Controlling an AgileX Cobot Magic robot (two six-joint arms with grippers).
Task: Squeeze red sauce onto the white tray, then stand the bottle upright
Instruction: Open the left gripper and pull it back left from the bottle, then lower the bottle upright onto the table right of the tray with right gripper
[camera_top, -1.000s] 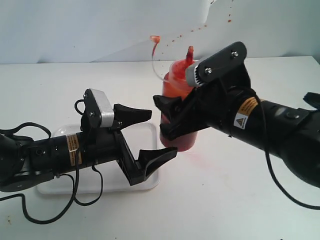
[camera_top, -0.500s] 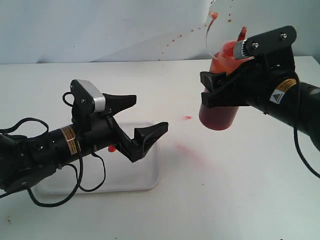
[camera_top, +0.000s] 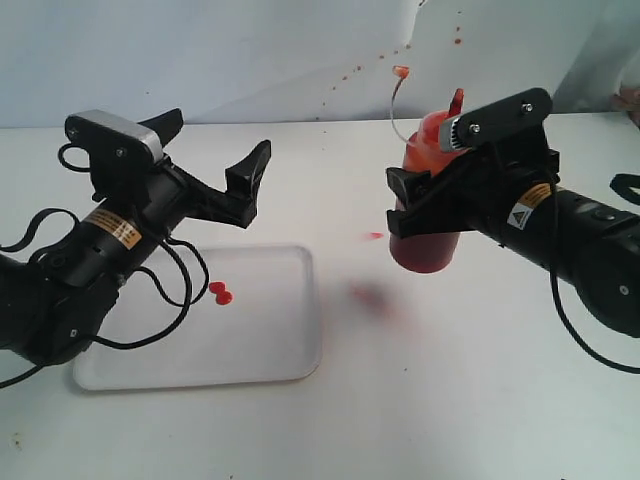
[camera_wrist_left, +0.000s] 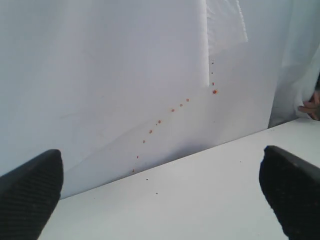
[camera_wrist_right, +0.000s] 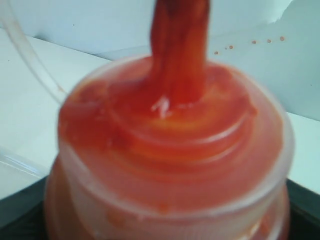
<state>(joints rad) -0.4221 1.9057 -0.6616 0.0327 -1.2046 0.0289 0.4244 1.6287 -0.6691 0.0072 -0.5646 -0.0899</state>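
The white tray (camera_top: 262, 345) lies flat at the front left. On it sit two small joined blobs of red sauce (camera_top: 220, 292). My left gripper (camera_top: 212, 148) is raised above the tray's far left corner and open; in the left wrist view its fingertips (camera_wrist_left: 30, 192) stand wide apart with only table and backdrop between them. At the right, my right gripper (camera_top: 400, 205) is shut on the bottle (camera_top: 425, 250), which is nearly upright with its nozzle (camera_top: 457, 102) up and its base close to the table. The bottle's red cap (camera_wrist_right: 170, 150) fills the right wrist view.
A pale red smear (camera_top: 372, 297) and a small red drop (camera_top: 375, 236) mark the table between tray and bottle. Red specks (camera_top: 350, 72) dot the white backdrop. Black cables (camera_top: 175, 305) loop over the tray's left part. Someone's fingers (camera_wrist_left: 312, 106) show beside the backdrop.
My left gripper rose and swung back to the left off the tray, uncovering the sauce blobs. My right gripper carried the bottle right, away from the tray, then lowered it towards the table.
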